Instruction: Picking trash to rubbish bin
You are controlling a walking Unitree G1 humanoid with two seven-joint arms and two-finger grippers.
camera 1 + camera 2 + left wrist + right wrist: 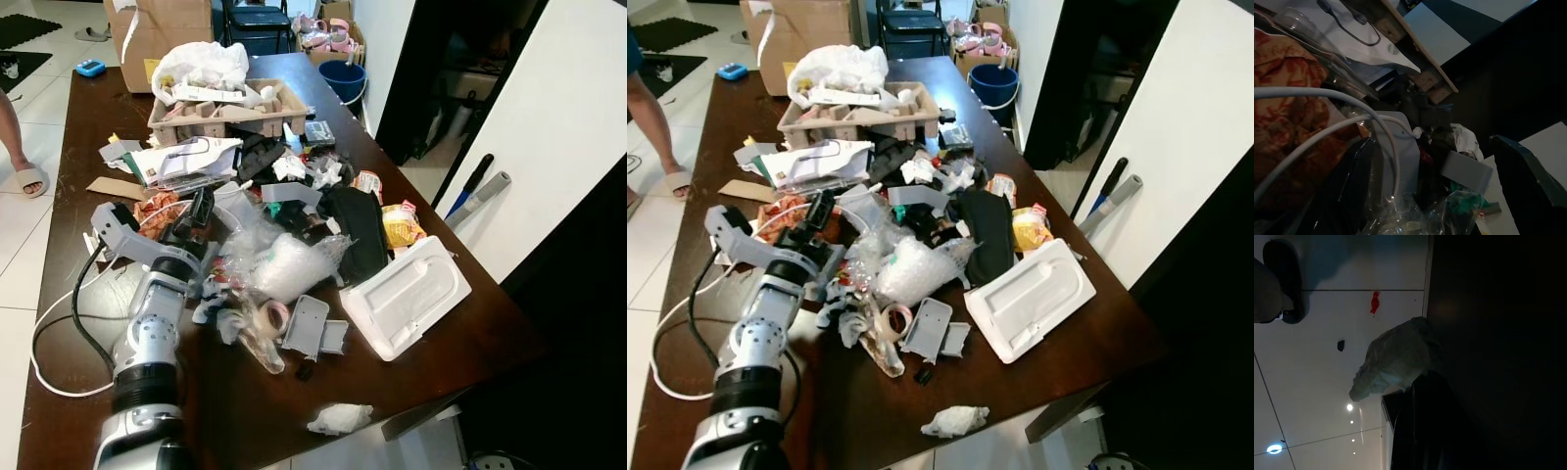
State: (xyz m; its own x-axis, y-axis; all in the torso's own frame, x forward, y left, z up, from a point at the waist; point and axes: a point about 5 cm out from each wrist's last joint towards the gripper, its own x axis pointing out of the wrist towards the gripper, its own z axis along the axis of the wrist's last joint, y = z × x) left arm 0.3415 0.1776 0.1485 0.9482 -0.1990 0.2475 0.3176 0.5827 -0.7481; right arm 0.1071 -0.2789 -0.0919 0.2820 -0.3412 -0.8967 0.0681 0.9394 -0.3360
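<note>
1. The left arm point(147, 343) reaches forward from the near left edge, silver segments in a line, wrist bent slightly right.
2. The left pincer point(196, 217) points ahead, its black fingers point(819, 210) held well apart; they grip nothing.

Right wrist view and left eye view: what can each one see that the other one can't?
Extra in the right wrist view: the pale floor right beside the table's edge, with a small red scrap lying on it.

Extra in the left eye view: the big trash pile, the white foam tray, the blue bucket, and the left gripper reaching into the pile beside an orange wrapper.

Both: the dark table and, it seems, the same crumpled tissue near its edge.
</note>
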